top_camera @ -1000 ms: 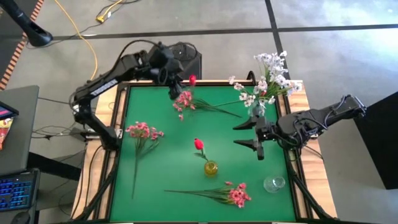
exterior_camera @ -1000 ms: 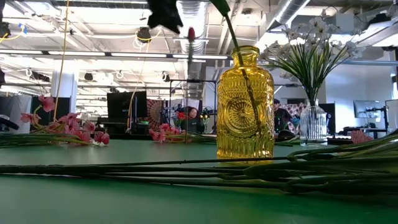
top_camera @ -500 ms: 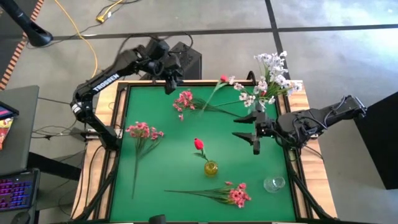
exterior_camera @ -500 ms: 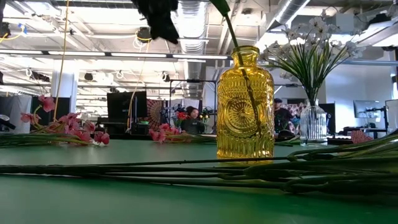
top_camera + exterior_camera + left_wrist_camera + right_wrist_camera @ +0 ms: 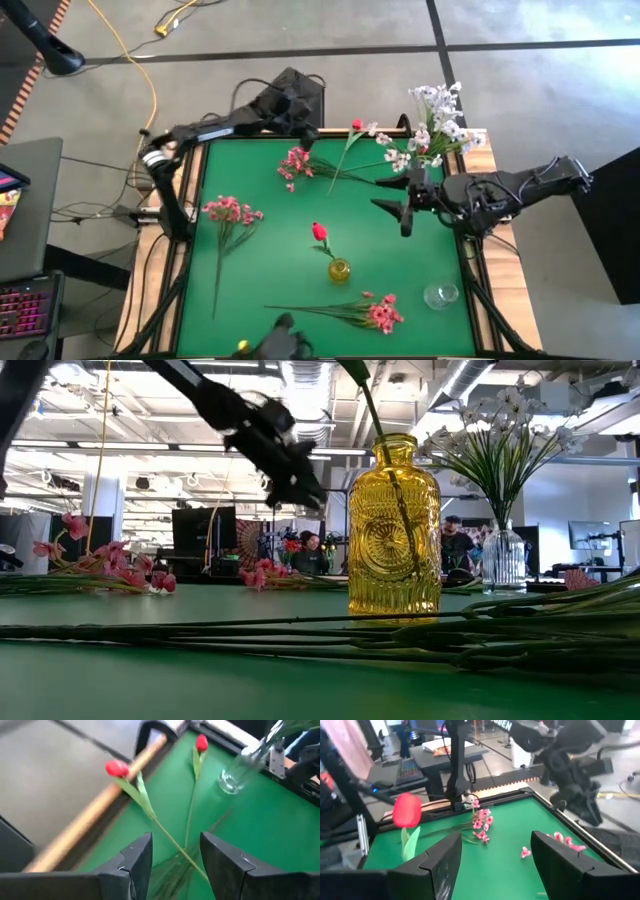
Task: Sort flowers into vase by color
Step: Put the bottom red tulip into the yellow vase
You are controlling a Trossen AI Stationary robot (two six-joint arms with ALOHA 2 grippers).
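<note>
The right gripper (image 5: 402, 207) hangs with its jaws open and empty over the right part of the green table (image 5: 270, 270), pointing toward the middle. The left gripper (image 5: 306, 136) sits at the far edge, jaws also open and holding nothing.

A loose red tulip (image 5: 357, 126) lies on the cloth at the far edge, between the two grippers. Its bud points away toward the far rim, and its stem (image 5: 344, 150) runs back toward the middle of the table, crossing the stalks of a pink spray (image 5: 296, 163). The left gripper looks nearer the bud; the right gripper faces the stem end, so I judge either could reach it.

A second red tulip (image 5: 320, 232) already stands in the yellow vase (image 5: 339, 269) at the centre. White flowers (image 5: 432, 125) fill a clear vase (image 5: 413, 178) just behind the right gripper.
</note>
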